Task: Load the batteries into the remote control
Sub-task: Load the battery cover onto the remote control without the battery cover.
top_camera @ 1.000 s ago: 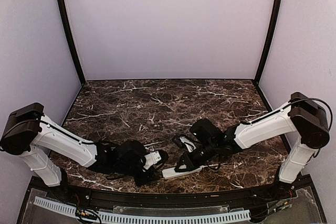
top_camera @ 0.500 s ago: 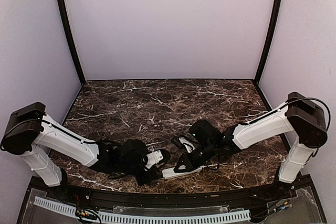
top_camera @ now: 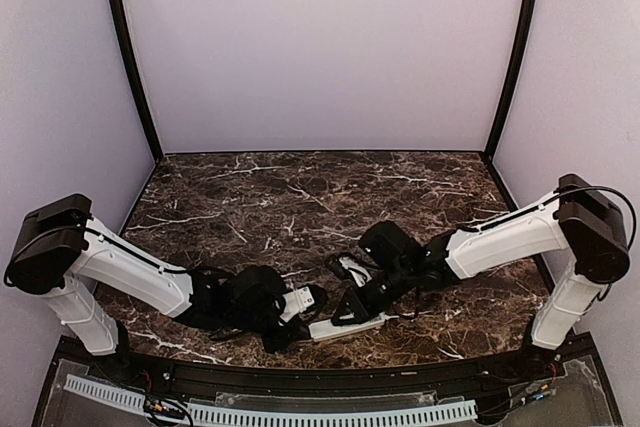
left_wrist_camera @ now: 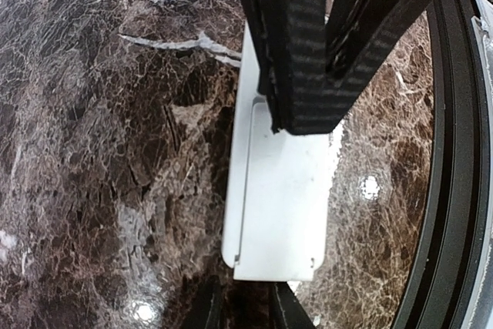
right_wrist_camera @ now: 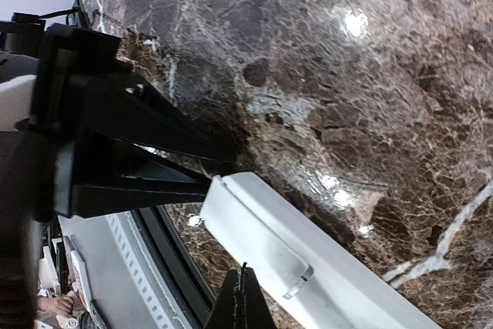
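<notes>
Remote control (top_camera: pixel 345 325) sits flat on the dark marble table (top_camera: pixel 300 197), way down at the near edge, roughly centre, with both arms crowded onto it from either side.

Left gripper (top_camera: pixel 303 304) comes in low from the left and meets the remote's left end. In the left wrist view the white bar (left_wrist_camera: pixel 279 198) runs away from the camera, plain side up with a cover outline showing. The tips of the left fingers (left_wrist_camera: pixel 208 310) poke in at the bottom edge on either side of its near end, spread about as wide as the bar. Can't tell if they're really squeezing it or just bracketing it.

Right gripper (top_camera: pixel 350 309) reaches in from the right and comes down on the middle of the remote. Its black fingers (left_wrist_camera: pixel 308 44) look pressed close together on top of the bar in the left wrist view, but whether they're pinching anything is honestly not clear.

Right wrist view shows the white bar (right_wrist_camera: pixel 300 256) with a small clip-like notch, and the left gripper's black body (right_wrist_camera: pixel 100 152) touching its end.

Batteries: can't spot them in any view.
</notes>
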